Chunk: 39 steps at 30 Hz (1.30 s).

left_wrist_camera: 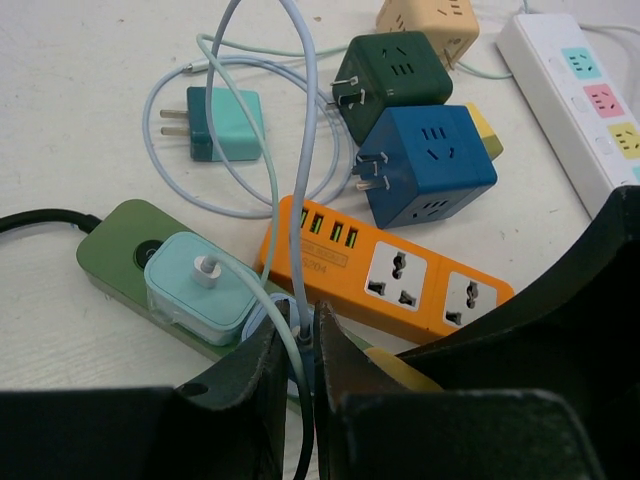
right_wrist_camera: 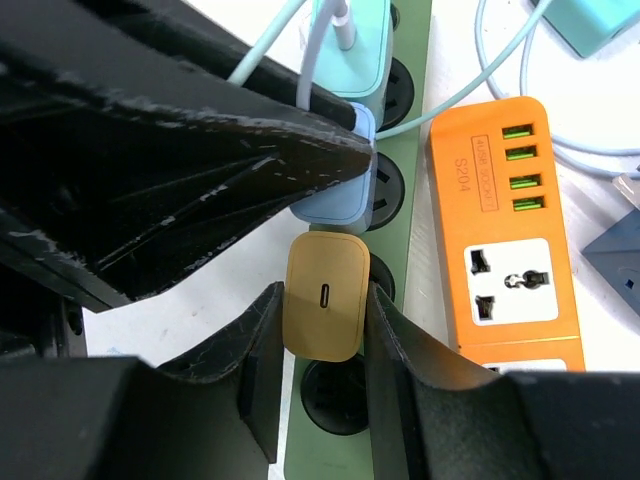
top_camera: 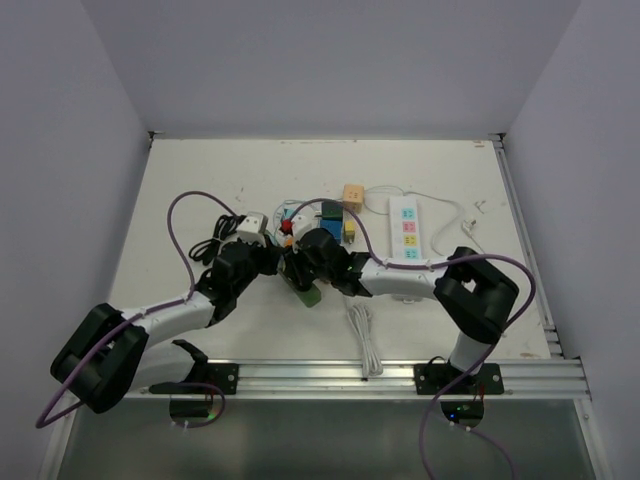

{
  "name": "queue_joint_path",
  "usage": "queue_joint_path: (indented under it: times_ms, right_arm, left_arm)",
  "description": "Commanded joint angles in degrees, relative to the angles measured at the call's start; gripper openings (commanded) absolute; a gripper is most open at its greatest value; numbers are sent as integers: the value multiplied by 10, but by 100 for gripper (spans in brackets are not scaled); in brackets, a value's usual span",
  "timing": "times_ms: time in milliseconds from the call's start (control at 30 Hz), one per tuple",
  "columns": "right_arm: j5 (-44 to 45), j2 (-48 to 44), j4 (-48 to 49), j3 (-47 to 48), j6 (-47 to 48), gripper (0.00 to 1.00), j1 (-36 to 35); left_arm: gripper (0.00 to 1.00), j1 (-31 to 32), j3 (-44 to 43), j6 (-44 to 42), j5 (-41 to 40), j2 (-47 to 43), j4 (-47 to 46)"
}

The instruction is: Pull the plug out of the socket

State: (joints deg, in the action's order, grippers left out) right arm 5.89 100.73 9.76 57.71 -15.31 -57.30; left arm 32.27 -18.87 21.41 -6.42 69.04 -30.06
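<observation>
The right gripper [right_wrist_camera: 322, 312] was clenched on the tan plug [right_wrist_camera: 322, 290], one finger at its 9 o'clock side and one at its 3 o'clock. The plug sat on the green power strip [right_wrist_camera: 408, 145], at 6 o'clock from a pale blue plug [right_wrist_camera: 345, 195], with an orange strip [right_wrist_camera: 510, 230] at 3 o'clock. The left gripper [left_wrist_camera: 298, 345] was nearly closed at the pale blue plug, with cords in the slit. It most likely pinched a cord.
</observation>
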Motion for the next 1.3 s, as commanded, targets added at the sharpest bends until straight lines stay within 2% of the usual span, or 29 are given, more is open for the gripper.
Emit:
queue_joint_path:
  times_ms: [0, 133, 333, 600, 1000, 1033, 1133, 1167, 1233, 1267]
  right_arm:
    - [-56, -63, 37, 3, -56, 2, 47]
    - [-103, -79, 53, -6, -78, 2, 89]
    - [-111, -84, 6, 17, -10, 2, 81]
    - [35, -70, -49, 51, 120, 2, -34]
    - [91, -115, -51, 19, 116, 3, -45]
    - [104, -124, -54, 12, 115, 4, -44]
    - [100, -170, -53, -35, 94, 5, -23]
    - [94, -183, -48, -51, 85, 5, 0]
    - [76, -229, -33, -104, 52, 5, 33]
    - [53, -248, -27, -123, 40, 6, 72]
  left_arm:
    - [0, -3, 8, -11, -21, 17, 44]
    - [0, -2, 7, -7, -44, 20, 49]
    - [0, -2, 5, -7, -52, 22, 50]
    - [0, -3, -8, -7, -51, 43, 60]
    - [0, -3, -11, -5, -55, 44, 65]
    - [0, -3, -11, -5, -54, 42, 66]
    - [8, -2, -10, -5, -53, 39, 66]
    - [14, -2, -10, -5, -52, 36, 66]
    - [16, -3, -7, -5, -49, 34, 64]
    - [16, -3, -7, -6, -47, 33, 64]
